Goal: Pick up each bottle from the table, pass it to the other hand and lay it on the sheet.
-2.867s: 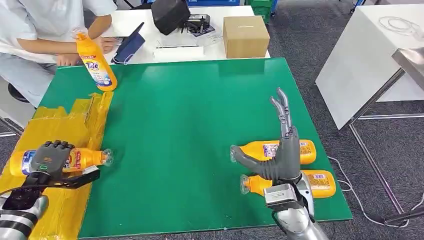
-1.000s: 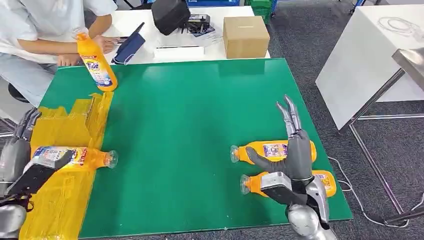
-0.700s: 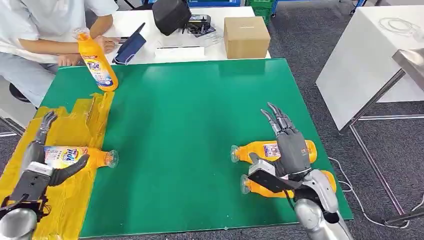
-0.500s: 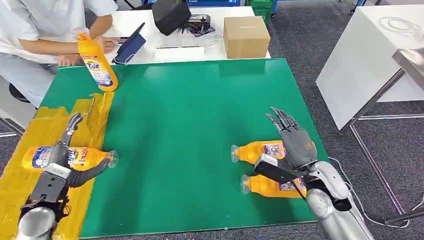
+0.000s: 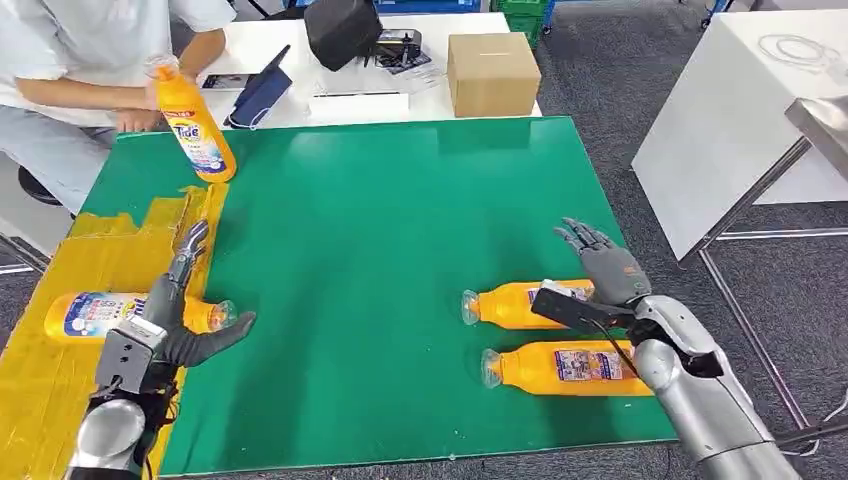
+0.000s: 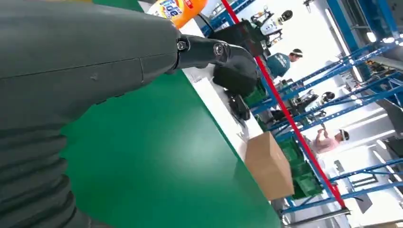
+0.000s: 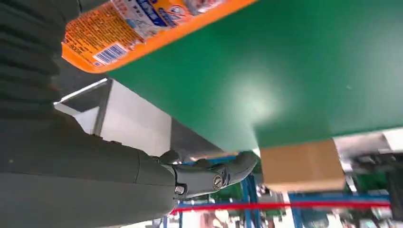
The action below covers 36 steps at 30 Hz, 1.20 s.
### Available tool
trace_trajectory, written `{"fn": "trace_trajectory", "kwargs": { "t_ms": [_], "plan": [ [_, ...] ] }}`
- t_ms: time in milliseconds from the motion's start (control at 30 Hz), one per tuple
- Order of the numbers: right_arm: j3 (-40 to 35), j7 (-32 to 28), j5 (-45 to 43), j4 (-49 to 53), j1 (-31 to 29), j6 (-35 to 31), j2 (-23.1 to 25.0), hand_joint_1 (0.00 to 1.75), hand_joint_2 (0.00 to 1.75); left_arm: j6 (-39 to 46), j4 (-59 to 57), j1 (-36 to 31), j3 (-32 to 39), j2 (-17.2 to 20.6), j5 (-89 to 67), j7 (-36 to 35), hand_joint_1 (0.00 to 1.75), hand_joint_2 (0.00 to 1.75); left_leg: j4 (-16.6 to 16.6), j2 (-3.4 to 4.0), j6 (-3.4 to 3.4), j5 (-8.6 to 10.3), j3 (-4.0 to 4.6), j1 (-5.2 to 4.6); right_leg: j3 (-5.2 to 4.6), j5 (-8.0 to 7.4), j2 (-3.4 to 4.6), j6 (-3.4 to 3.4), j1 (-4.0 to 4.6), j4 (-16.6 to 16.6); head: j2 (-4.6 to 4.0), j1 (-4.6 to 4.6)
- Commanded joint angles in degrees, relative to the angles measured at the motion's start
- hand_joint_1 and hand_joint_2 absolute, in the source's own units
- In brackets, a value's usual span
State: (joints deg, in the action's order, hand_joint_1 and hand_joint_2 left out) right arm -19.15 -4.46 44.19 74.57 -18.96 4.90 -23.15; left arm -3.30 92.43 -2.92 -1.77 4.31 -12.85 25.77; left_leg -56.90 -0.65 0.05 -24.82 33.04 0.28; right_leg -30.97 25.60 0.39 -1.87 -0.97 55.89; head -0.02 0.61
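One orange bottle (image 5: 88, 312) lies on its side on the yellow sheet (image 5: 110, 250) at the left. My left hand (image 5: 168, 320) hovers open by that bottle's cap end, fingers spread, holding nothing. Two more orange bottles lie side by side on the green mat at the right, a far one (image 5: 515, 303) and a near one (image 5: 565, 366). My right hand (image 5: 603, 278) is open above the far bottle's base end, gripping nothing. The right wrist view shows a bottle's label (image 7: 142, 21) close by the hand. A fourth bottle (image 5: 192, 125) stands upright at the mat's far left corner.
A person sits at the far left with a hand (image 5: 140, 118) next to the upright bottle. Behind the green mat (image 5: 380, 220) a white table carries a cardboard box (image 5: 490, 70), a black bag (image 5: 342, 30) and papers. A white cabinet (image 5: 740, 110) stands to the right.
My left hand rose from the bottle on the sheet and moved right toward the mat's edge. My right hand swung right, uncovering the near bottle.
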Motion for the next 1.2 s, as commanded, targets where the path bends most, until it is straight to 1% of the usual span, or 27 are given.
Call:
{"fn": "trace_trajectory", "kwargs": {
  "t_ms": [33,167,300,467,567,633,667,733,767,900,967,1067,1100,1133,1200],
  "plan": [
    [-6.74,-1.51,-1.47,-13.86,-8.03,2.77,-0.57,0.00,1.75,0.28,-5.19,-4.27,-1.43,-0.04,1.53,0.09,0.00,1.75,0.02,0.09,-0.02,-0.05,-0.19,0.08,0.21,0.01,0.01,0.10,0.10,-0.09,0.00,-0.04],
    [-7.81,-1.60,-1.76,-14.84,-8.77,3.57,-0.95,0.00,1.75,0.33,-5.22,-4.49,-1.64,0.20,1.55,0.17,0.00,1.75,0.02,0.03,-0.01,-0.03,-0.12,0.03,0.12,0.01,-0.01,0.05,0.04,-0.04,0.00,0.00],
    [-10.67,-2.71,-3.64,-17.24,-10.55,6.35,-2.11,0.00,1.75,0.88,-5.84,-5.38,-1.41,0.27,2.29,0.60,0.00,1.75,-0.01,0.08,0.00,-0.06,-0.16,0.07,0.18,0.02,0.00,0.08,0.09,-0.06,0.00,0.00],
    [-10.72,-2.75,-3.74,-17.36,-10.64,6.42,-2.25,0.00,1.75,0.88,-5.91,-5.49,-1.44,0.26,2.29,0.60,0.00,1.75,0.00,0.04,0.00,-0.03,-0.12,0.05,0.14,0.01,-0.03,0.07,0.06,-0.05,0.00,-0.02],
    [-12.12,-3.57,-6.28,-18.39,-11.64,8.24,-3.51,0.00,1.75,0.92,-6.77,-6.02,-1.90,0.35,2.64,0.80,0.00,1.75,0.00,0.06,-0.01,-0.06,-0.18,0.08,0.23,0.02,-0.03,0.11,0.11,-0.08,0.00,-0.02],
    [-13.65,-3.69,-7.13,-19.33,-12.52,8.80,-4.55,0.00,1.75,0.95,-7.39,-6.46,-2.23,0.42,3.14,0.89,0.00,1.75,0.01,0.02,0.00,-0.02,-0.08,0.02,0.10,0.01,-0.03,0.05,0.03,-0.03,0.00,0.00],
    [-14.59,-3.74,-7.60,-19.76,-12.91,9.06,-5.23,0.00,1.75,0.91,-7.74,-6.69,-2.44,0.53,3.48,0.88,0.00,1.75,-0.01,0.08,-0.01,-0.10,-0.22,0.10,0.28,0.04,-0.04,0.13,0.13,-0.09,0.00,-0.02],
    [-14.59,-3.74,-7.60,-19.76,-12.91,9.06,-5.23,0.00,1.75,0.91,-7.74,-6.69,-2.44,0.53,3.48,0.88,0.00,1.75,-0.01,0.08,-0.01,-0.10,-0.22,0.10,0.28,0.04,-0.04,0.13,0.13,-0.09,0.00,-0.02],
    [-14.92,-3.81,-7.77,-19.86,-12.98,9.18,-5.55,0.00,1.75,0.95,-7.75,-6.69,-2.49,0.57,3.58,0.87,0.00,1.75,0.00,-0.01,0.00,-0.02,-0.10,0.01,0.12,0.03,-0.06,0.05,0.02,-0.02,0.00,-0.02],
    [-17.37,-3.93,-8.96,-20.28,-13.68,10.67,-8.08,0.00,1.75,1.27,-8.33,-7.08,-2.31,0.62,4.33,0.81,0.00,1.75,-0.01,-0.04,0.00,-0.02,-0.09,0.02,0.12,0.03,-0.09,0.05,0.03,-0.03,0.00,-0.02],
    [-17.90,-3.29,-8.89,-20.73,-13.85,10.22,-8.20,0.00,1.75,1.27,-8.33,-7.08,-2.37,0.64,4.35,0.81,0.00,1.75,-0.05,-0.04,0.00,-0.08,-0.18,0.07,0.25,0.06,-0.13,0.09,0.10,-0.05,0.00,0.00],
    [-17.94,-3.30,-8.89,-20.78,-13.75,10.22,-8.20,0.00,1.75,1.27,-8.33,-7.06,-2.38,0.63,4.35,0.81,0.00,1.75,-0.01,0.03,0.00,-0.05,-0.14,0.05,0.17,0.02,-0.03,0.07,0.06,-0.05,0.00,0.00],
    [-18.74,-1.26,-7.56,-21.44,-14.05,9.48,-8.10,0.00,1.75,1.28,-8.01,-6.84,-2.38,0.56,4.36,0.80,0.00,1.75,0.00,0.01,0.00,-0.02,-0.08,0.01,0.09,0.00,-0.02,0.04,0.02,-0.03,0.00,0.00],
    [-19.30,-0.05,-6.56,-21.85,-14.17,9.24,-8.17,0.00,1.75,1.29,-7.95,-6.78,-2.35,0.50,4.38,0.76,0.00,1.75,-0.02,0.08,-0.01,-0.09,-0.21,0.09,0.26,0.03,-0.02,0.11,0.11,-0.09,0.00,-0.02],
    [-20.24,0.90,-5.01,-22.02,-14.37,9.34,-8.70,0.00,1.75,1.35,-7.93,-6.72,-2.27,0.36,4.41,0.63,0.00,1.75,0.00,0.09,-0.01,-0.06,-0.18,0.06,0.20,0.02,0.01,0.09,0.08,-0.07,0.00,0.00]
  ]
}}
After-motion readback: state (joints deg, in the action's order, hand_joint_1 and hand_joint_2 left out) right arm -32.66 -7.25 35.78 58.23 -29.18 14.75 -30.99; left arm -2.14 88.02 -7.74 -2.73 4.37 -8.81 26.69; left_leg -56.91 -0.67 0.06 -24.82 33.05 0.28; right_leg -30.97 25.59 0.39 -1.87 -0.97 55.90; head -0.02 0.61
